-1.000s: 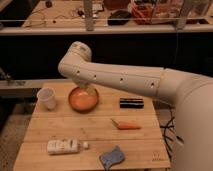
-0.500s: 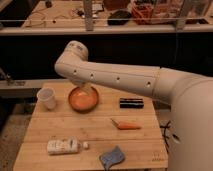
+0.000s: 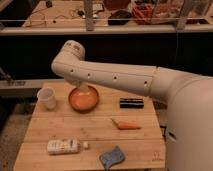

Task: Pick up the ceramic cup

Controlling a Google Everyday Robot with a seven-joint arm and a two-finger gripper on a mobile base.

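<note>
The ceramic cup [image 3: 47, 98] is small, white and upright, standing near the left edge of the wooden table [image 3: 95, 132]. My arm reaches in from the right, bends at a rounded elbow [image 3: 67, 55] and drops toward the orange bowl [image 3: 85, 101]. The gripper [image 3: 83, 90] hangs high over the bowl's back rim, largely hidden behind the forearm, a hand's width to the right of the cup. It stands open and holds nothing.
A black rectangular object [image 3: 131, 103] lies right of the bowl, with a carrot [image 3: 127, 125] in front of it. A white bottle [image 3: 64, 146] lies on its side at the front left, and a blue sponge [image 3: 113, 156] at the front edge. A shelf rail [image 3: 100, 27] runs behind.
The elbow and forearm have swung a little to the left, bringing the wrist nearer the cup. Nothing on the table has moved.
</note>
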